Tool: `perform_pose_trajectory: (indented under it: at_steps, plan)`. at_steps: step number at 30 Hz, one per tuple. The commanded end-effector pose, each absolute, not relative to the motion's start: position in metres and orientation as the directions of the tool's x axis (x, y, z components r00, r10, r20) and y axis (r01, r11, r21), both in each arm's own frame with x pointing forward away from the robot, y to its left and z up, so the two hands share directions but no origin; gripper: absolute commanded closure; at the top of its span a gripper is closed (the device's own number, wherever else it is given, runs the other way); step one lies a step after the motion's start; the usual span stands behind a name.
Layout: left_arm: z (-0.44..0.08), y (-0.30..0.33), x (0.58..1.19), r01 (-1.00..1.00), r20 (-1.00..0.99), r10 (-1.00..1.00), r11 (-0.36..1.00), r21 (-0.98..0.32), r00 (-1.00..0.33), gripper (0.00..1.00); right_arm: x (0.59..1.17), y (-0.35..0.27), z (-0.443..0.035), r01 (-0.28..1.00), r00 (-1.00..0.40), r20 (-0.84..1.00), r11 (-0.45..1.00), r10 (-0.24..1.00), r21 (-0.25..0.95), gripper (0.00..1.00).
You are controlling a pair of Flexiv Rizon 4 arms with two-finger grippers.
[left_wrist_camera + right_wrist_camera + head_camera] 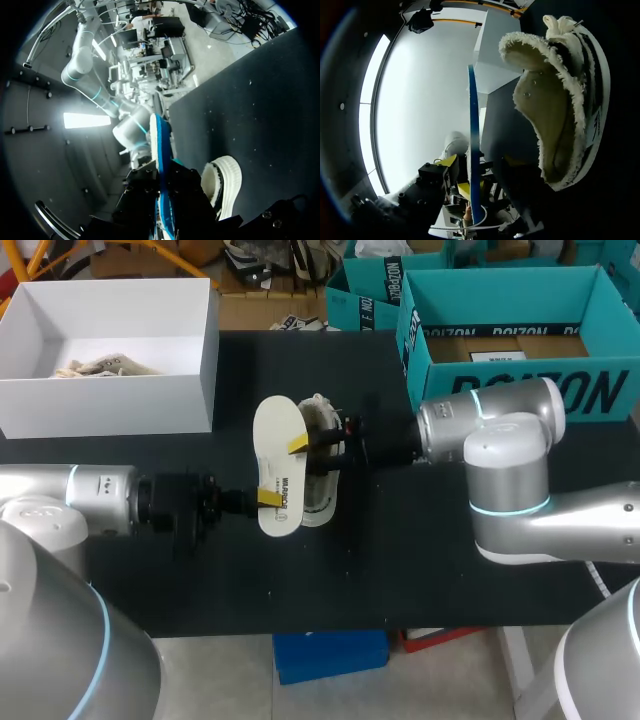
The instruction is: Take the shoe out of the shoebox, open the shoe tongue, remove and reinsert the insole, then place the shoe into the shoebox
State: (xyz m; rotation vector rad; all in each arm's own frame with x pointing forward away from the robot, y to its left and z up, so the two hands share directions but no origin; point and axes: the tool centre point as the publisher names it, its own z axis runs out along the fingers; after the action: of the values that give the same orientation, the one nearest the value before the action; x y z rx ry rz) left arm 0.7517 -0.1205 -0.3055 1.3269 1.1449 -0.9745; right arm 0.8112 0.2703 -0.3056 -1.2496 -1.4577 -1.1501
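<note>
My left jaws pinch the near end of the white insole [278, 462], held face-up just above the shoe [322, 502] lying on the black desk [420, 560], well apart from the white shoebox [110, 405], while my right jaws meet the insole's side, grip I cannot tell

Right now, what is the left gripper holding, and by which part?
The left gripper pinches the white insole by the end nearest its own arm.

White insole [276, 438] (blue underside); cream shoe [555, 100] with black stripes
</note>
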Motion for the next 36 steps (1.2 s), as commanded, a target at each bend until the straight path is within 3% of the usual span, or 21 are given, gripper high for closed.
perform_pose_trajectory:
  at_steps: [1, 10, 11, 12, 13, 23, 24, 25, 26, 28, 36]
  plan:
    - [-0.305, -0.121, 0.75, 0.977, -0.974, 0.101, 0.047, 0.209, 0.204, 1.0, 0.812, 0.279, -0.31, 0.992, -0.117, 0.977, 0.067, 0.179, 0.106, 0.55]
    - [-0.305, -0.121, 0.75, 0.977, -0.974, 0.101, 0.047, 0.209, 0.204, 1.0, 0.82, 0.279, -0.304, 0.989, -0.135, 0.972, 0.082, 0.195, 0.121, 0.61]
    - [-0.305, -0.121, 0.75, 0.977, -0.974, 0.101, 0.047, 0.209, 0.204, 1.0, 0.822, 0.279, -0.303, 0.989, -0.137, 0.97, 0.083, 0.2, 0.123, 0.66]
    - [-0.305, -0.121, 0.75, 0.977, -0.974, 0.101, 0.047, 0.209, 0.204, 1.0, 0.822, 0.279, -0.302, 0.989, -0.139, 0.968, 0.083, 0.207, 0.124, 0.89]
    - [-0.305, -0.121, 0.75, 0.977, -0.974, 0.101, 0.047, 0.209, 0.204, 1.0, 0.823, 0.278, -0.302, 0.989, -0.139, 0.968, 0.082, 0.209, 0.125, 1.0]
    - [-0.305, -0.121, 0.75, 0.977, -0.974, 0.101, 0.047, 0.209, 0.204, 1.0, 0.823, 0.278, -0.301, 0.989, -0.14, 0.968, 0.082, 0.21, 0.125, 1.0]
    - [-0.305, -0.121, 0.75, 0.977, -0.974, 0.101, 0.047, 0.209, 0.204, 0.93, 0.823, 0.278, -0.301, 0.989, -0.14, 0.968, 0.082, 0.21, 0.125, 1.0]
    - [-0.303, -0.12, 0.745, 0.976, -0.972, 0.115, 0.049, 0.214, 0.207, 0.59, 0.823, 0.278, -0.301, 0.989, -0.14, 0.968, 0.082, 0.21, 0.125, 1.0]
    - [-0.301, -0.117, 0.742, 0.979, -0.976, 0.105, 0.049, 0.196, 0.191, 0.5, 0.823, 0.278, -0.301, 0.989, -0.14, 0.968, 0.082, 0.21, 0.125, 1.0]
    - [-0.298, -0.112, 0.736, 0.981, -0.977, 0.119, 0.063, 0.185, 0.177, 0.0, 0.823, 0.278, -0.301, 0.989, -0.14, 0.968, 0.082, 0.21, 0.125, 1.0]
    - [-0.277, -0.072, 0.71, 0.981, -0.931, 0.357, 0.142, 0.13, 0.071, 0.0, 0.823, 0.278, -0.301, 0.989, -0.14, 0.968, 0.082, 0.21, 0.125, 1.0]
